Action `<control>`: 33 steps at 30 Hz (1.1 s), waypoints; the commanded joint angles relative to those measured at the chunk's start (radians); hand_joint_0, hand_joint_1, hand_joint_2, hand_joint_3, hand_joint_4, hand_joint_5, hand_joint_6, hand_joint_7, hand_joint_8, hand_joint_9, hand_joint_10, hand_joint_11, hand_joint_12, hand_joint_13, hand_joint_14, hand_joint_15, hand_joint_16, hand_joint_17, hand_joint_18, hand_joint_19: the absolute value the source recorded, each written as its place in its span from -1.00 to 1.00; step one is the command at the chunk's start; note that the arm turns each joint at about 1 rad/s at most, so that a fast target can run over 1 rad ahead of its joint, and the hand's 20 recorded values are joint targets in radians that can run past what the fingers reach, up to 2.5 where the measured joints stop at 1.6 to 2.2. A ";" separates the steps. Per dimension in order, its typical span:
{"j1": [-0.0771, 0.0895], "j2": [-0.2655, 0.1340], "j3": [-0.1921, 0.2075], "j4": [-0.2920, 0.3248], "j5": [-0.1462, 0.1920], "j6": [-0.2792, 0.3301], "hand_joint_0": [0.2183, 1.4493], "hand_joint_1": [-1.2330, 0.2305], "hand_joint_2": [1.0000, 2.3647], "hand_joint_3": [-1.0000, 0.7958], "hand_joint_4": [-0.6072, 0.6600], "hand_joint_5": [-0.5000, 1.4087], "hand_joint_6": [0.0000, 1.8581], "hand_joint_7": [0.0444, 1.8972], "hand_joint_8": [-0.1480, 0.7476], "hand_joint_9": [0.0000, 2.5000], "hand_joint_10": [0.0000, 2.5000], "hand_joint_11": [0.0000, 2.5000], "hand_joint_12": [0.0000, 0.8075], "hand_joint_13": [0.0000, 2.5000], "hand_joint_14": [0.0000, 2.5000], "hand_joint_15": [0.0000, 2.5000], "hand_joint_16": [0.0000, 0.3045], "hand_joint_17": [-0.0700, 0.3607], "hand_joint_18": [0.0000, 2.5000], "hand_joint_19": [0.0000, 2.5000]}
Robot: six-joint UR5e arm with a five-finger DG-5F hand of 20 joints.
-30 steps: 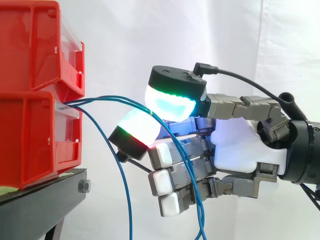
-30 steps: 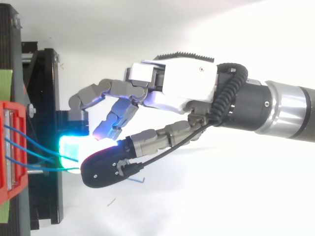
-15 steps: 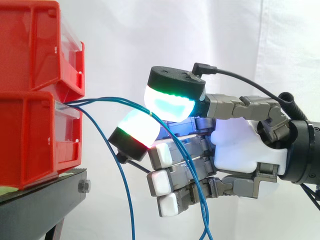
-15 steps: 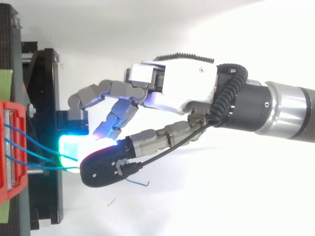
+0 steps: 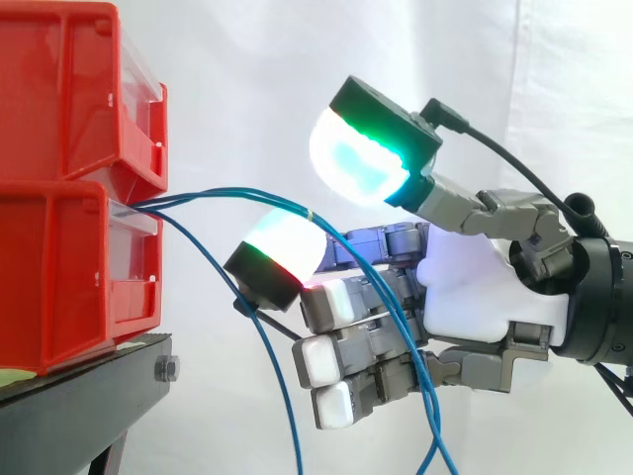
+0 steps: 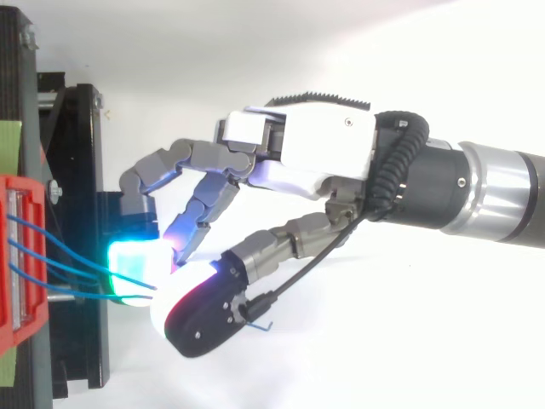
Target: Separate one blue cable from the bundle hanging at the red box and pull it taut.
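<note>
**A:** Side view first: our hand [image 5: 475, 287] isn't pinching anything. The thumb pad [image 5: 358, 158] sits well above the finger pad [image 5: 282, 247], and the blue cables [image 5: 198, 194] from the red box [image 5: 69, 267] just drape over that pad.

**B:** Top view agrees: strands bunched at the finger pad [image 6: 132, 264]. We'd get one strand alone between the pads, close firmly, then draw away from the box.
</note>
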 commanded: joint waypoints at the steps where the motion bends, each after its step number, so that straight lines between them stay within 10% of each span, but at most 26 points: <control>1: 0.001 0.000 0.000 0.000 0.000 0.000 -0.33 -0.43 -1.00 -0.44 0.29 -0.65 -0.07 0.22 0.19 -0.14 -0.99 -0.30 0.00 -0.16 -0.99 -0.58 -0.70 -0.21 -0.26 -0.67; 10: -0.001 0.001 0.000 0.000 0.000 0.000 -0.33 -0.40 -0.97 0.00 0.12 -0.68 -0.05 0.28 0.18 -0.17 -0.99 -0.30 0.01 -0.16 -0.99 -0.58 -0.70 -0.19 -0.24 -0.67; 19: 0.001 0.000 0.000 0.000 0.000 0.000 -0.21 -0.18 -0.99 0.10 0.34 -0.67 -0.14 -0.01 0.16 -0.19 -0.99 -0.36 0.05 -0.16 -0.99 -0.60 -0.66 -0.14 -0.22 -0.68; 33: 0.001 0.001 0.000 0.008 0.000 0.000 -0.08 -0.15 -0.98 0.12 0.30 -0.62 -0.24 0.21 0.12 -0.20 -0.99 -0.37 -0.02 -0.19 -0.99 -0.57 -0.70 -0.20 -0.31 -0.59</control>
